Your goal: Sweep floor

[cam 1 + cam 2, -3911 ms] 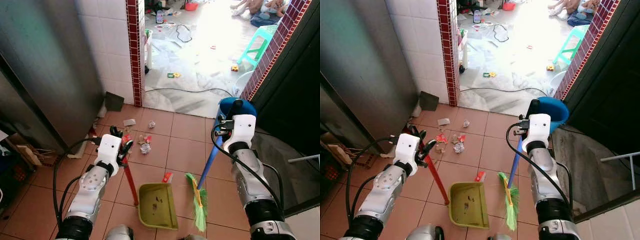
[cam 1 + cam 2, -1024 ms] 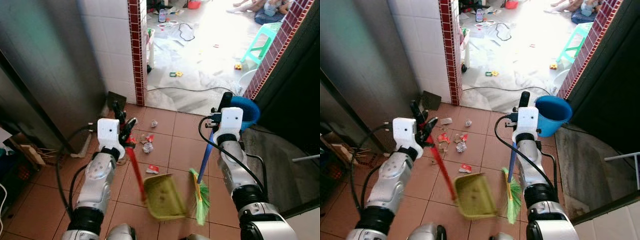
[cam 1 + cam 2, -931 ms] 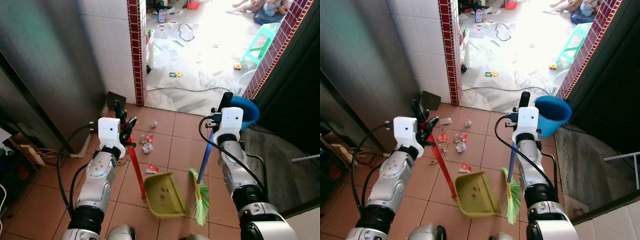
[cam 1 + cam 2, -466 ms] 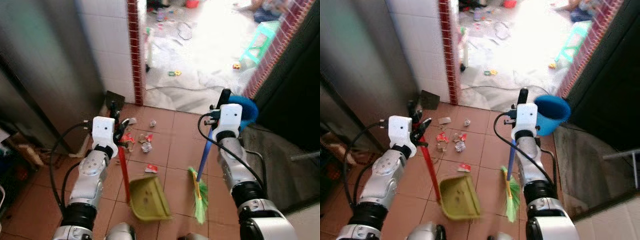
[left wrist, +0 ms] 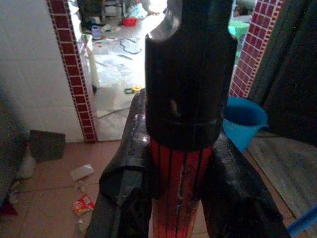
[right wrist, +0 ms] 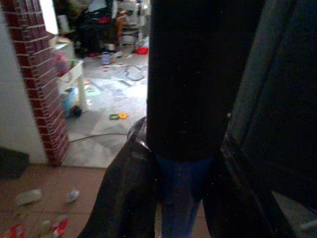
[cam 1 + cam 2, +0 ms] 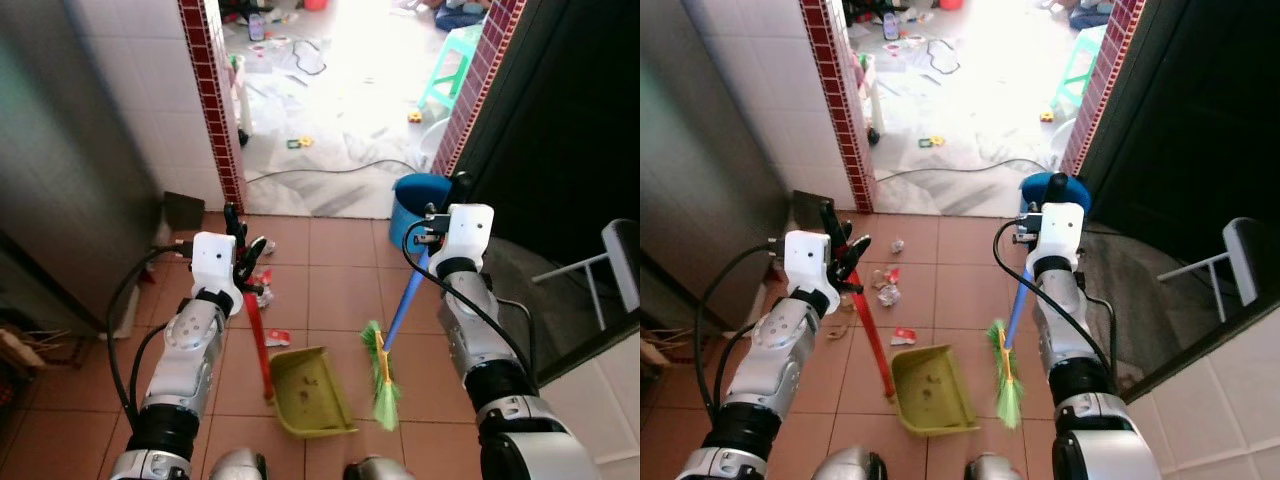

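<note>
My left gripper (image 7: pixel 241 243) is shut on the red handle (image 5: pixel 181 171) of a green dustpan (image 7: pixel 310 392). The pan sits low over the terracotta tiles in front of me, with a few crumbs inside. My right gripper (image 7: pixel 456 200) is shut on the blue handle (image 6: pixel 180 197) of a broom. The broom's green bristles (image 7: pixel 383 392) touch the floor just right of the pan. Crumpled scraps (image 7: pixel 887 291) and a red wrapper (image 7: pixel 278 338) lie on the tiles beyond the pan, near the left hand.
A blue bucket (image 7: pixel 414 196) stands by the doorway beside my right arm. A metal cabinet (image 7: pixel 70 200) and a red-edged tiled wall (image 7: pixel 205 90) close the left. Past the threshold are a black cable (image 7: pixel 320 170), toys and a green stool (image 7: pixel 448 65). A white chair (image 7: pixel 610 270) is at right.
The whole view has swung to the right. The dustpan, tilted up a second ago, is still tilted and about as high. Both grippers keep their hold on the handles.
</note>
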You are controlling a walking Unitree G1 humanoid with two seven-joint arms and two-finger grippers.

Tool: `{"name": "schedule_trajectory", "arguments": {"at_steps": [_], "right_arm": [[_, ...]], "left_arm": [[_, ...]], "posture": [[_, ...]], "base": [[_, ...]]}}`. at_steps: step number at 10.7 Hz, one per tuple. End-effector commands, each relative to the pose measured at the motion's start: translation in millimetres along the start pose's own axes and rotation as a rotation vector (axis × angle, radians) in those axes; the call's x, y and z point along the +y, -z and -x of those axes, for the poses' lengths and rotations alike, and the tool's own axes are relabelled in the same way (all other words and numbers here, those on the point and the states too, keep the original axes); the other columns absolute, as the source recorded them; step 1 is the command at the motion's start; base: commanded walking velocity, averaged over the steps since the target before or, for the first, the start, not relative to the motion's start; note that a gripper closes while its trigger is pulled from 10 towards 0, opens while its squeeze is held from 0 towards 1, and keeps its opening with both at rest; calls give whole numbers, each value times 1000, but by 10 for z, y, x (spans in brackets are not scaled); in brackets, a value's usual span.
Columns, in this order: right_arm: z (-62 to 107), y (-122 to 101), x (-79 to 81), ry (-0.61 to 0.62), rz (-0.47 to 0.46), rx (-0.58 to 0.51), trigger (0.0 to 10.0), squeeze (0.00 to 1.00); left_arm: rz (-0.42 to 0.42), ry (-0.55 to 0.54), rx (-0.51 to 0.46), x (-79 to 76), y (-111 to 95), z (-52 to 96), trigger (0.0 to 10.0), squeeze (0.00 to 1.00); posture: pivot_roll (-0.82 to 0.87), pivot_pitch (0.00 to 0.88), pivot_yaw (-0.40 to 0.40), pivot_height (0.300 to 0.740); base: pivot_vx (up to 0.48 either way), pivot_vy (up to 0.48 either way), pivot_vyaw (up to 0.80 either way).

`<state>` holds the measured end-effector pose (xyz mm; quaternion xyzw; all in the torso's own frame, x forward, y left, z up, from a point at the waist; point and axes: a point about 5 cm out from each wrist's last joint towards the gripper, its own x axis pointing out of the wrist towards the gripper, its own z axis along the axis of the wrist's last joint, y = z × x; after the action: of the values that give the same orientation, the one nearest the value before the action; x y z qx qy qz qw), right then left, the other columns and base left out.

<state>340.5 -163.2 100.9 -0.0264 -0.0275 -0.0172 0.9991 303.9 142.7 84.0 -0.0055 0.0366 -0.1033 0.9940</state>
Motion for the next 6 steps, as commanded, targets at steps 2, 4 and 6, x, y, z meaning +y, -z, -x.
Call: {"name": "schedule_trajectory", "arguments": {"at_steps": [2, 4, 6], "right_arm": [[-27, -36, 6, -8, 19, -13, 10000, 0], [-55, -65, 16, -10, 18, -21, 10000, 0], [-59, -86, 13, -12, 24, -36, 10000, 0]], "left_arm": [[1, -6, -77, 37, -209, -19, 10000, 0], [-1, 3, -92, 31, -254, -45, 10000, 0], [-4, -2, -91, 26, -271, -44, 10000, 0]], "posture": [[-16, 0, -8, 740], [-6, 0, -9, 740], [-8, 0, -9, 740]], "base": [[0, 133, 0], [122, 418, 0], [242, 416, 0]]}}
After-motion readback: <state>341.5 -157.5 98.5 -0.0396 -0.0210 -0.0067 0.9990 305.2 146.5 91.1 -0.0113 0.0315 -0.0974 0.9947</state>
